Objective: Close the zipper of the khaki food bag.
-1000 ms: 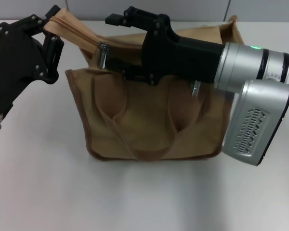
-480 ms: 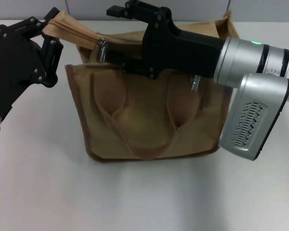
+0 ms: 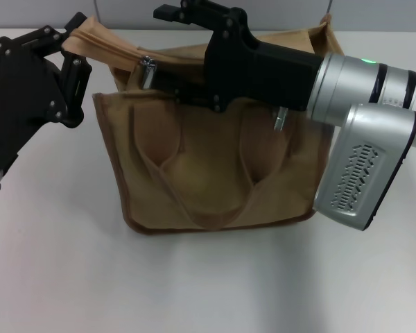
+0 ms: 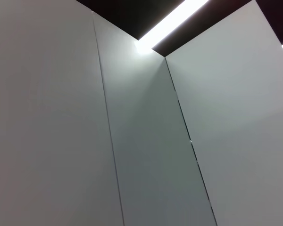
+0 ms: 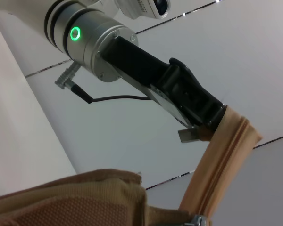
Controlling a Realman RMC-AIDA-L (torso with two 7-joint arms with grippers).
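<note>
The khaki food bag stands at the table's middle, handle straps toward me. My left gripper is at its upper left corner, shut on the end of the zipper tape and holding it up and taut; the right wrist view shows this grip on the tape. My right gripper reaches across the bag's top from the right and is wide open at the silver pull tab, which sticks up near the left end. The tab's edge shows in the right wrist view. The top panel under the right arm is hidden.
The white table lies around the bag. My right arm's silver forearm covers the bag's right end. A grey wall stands behind. The left wrist view shows only wall panels and a ceiling light.
My right gripper has moved a little up. The bag's top has risen slightly with it. The left gripper has held its place.
</note>
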